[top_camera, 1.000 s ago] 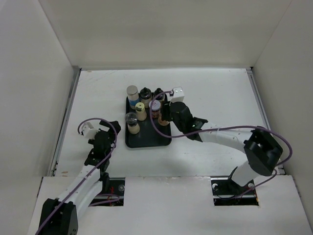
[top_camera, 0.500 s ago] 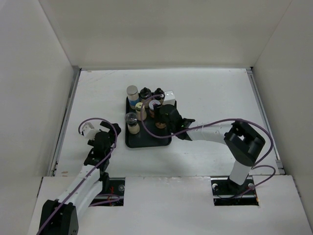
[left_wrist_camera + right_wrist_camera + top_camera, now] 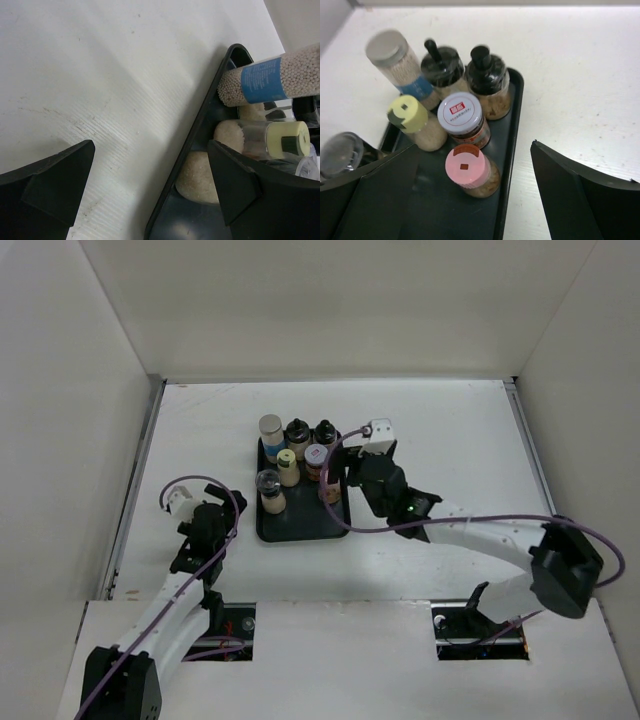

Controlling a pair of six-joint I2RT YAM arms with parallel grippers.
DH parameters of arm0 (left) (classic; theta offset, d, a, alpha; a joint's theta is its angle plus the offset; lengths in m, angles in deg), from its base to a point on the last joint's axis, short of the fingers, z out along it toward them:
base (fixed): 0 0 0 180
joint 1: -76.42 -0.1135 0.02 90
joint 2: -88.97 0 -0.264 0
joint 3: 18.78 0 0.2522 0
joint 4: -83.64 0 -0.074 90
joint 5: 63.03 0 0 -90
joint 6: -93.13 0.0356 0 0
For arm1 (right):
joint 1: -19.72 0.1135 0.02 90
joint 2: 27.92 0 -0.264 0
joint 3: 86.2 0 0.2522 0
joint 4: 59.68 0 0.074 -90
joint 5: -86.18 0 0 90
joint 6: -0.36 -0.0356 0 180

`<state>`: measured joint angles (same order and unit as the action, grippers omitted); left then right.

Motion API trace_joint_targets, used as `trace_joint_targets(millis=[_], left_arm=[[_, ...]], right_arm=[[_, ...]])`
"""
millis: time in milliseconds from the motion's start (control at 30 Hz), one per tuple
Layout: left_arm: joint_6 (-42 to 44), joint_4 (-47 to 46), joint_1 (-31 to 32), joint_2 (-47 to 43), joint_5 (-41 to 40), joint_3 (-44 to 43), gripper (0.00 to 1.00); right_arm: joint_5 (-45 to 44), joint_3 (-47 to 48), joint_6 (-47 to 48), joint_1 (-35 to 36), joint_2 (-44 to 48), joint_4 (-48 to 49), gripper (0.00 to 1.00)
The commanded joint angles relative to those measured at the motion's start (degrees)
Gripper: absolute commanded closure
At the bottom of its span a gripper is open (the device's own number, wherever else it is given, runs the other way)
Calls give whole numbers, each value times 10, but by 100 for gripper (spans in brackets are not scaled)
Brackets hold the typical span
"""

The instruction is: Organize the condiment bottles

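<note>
Several condiment bottles stand on the black tray [image 3: 300,525]. A grey-capped one with a blue band [image 3: 395,57] and two black-capped ones [image 3: 442,65] [image 3: 487,75] form the back row. In front of them are a yellow-capped bottle [image 3: 407,114], a white-lidded jar [image 3: 462,117], a clear-capped bottle [image 3: 268,488] and a pink-capped bottle [image 3: 467,167]. My right gripper [image 3: 475,150] is open just above the pink-capped bottle, with its fingers on either side and not touching it. My left gripper [image 3: 150,165] is open and empty over the table, left of the tray's edge [image 3: 200,130].
White walls enclose the table on the left, back and right. The right arm's cable [image 3: 330,455] loops over the tray's right side. White table [image 3: 450,440] lies to the right of the tray, and more [image 3: 200,440] to its left.
My right gripper has opened and let go of the pink-capped bottle, which now stands on the tray's right side, and has drawn back slightly. The left arm has barely moved.
</note>
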<state>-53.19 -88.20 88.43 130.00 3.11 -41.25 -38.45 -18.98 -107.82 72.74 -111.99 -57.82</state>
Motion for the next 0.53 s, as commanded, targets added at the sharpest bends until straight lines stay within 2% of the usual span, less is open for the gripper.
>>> trace_joint_targets(millis=[0, 267, 500], left_arm=[[8, 17, -5, -10, 0, -38, 0], [18, 41, -5, -18, 1, -74, 0], [35, 58, 16, -3, -7, -108, 0]], right_arm=[[-43, -45, -1, 5, 68, 15, 0], [-117, -161, -7, -45, 225, -5, 0], [-114, -200, 3, -49, 282, -16, 0]])
